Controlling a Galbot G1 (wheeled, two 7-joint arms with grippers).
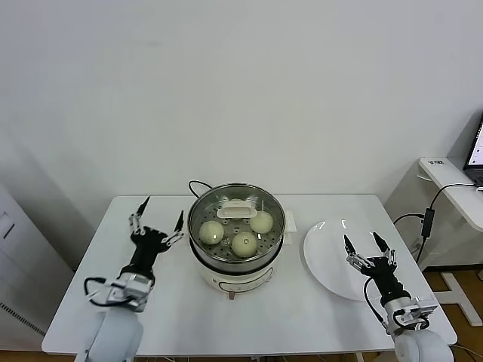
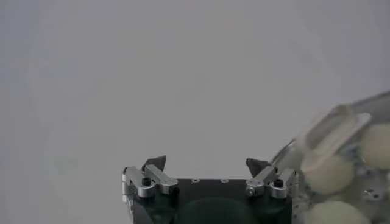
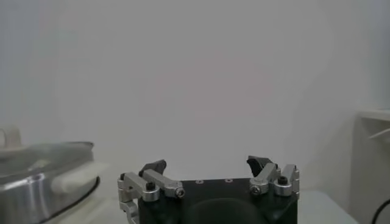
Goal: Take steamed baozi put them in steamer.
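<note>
The steamer [image 1: 235,265] stands mid-table, a shiny steel pot on a white base. Four cream-white baozi [image 1: 244,243] show inside on the perforated tray. A glass lid with a white handle [image 1: 236,212] appears to lie over them. My left gripper [image 1: 161,211] is open and empty, left of the pot and apart from it. In the left wrist view, that gripper [image 2: 206,163] has the pot and a baozi [image 2: 329,173] beside it. My right gripper [image 1: 361,241] is open and empty over the white plate. In the right wrist view, it [image 3: 207,164] has the steamer [image 3: 36,176] farther off.
An empty white plate [image 1: 323,256] lies right of the steamer. A black cord [image 1: 195,185] runs behind the pot. The table's front edge [image 1: 226,351] is near both arms. A side desk with cables [image 1: 445,181] stands at the right.
</note>
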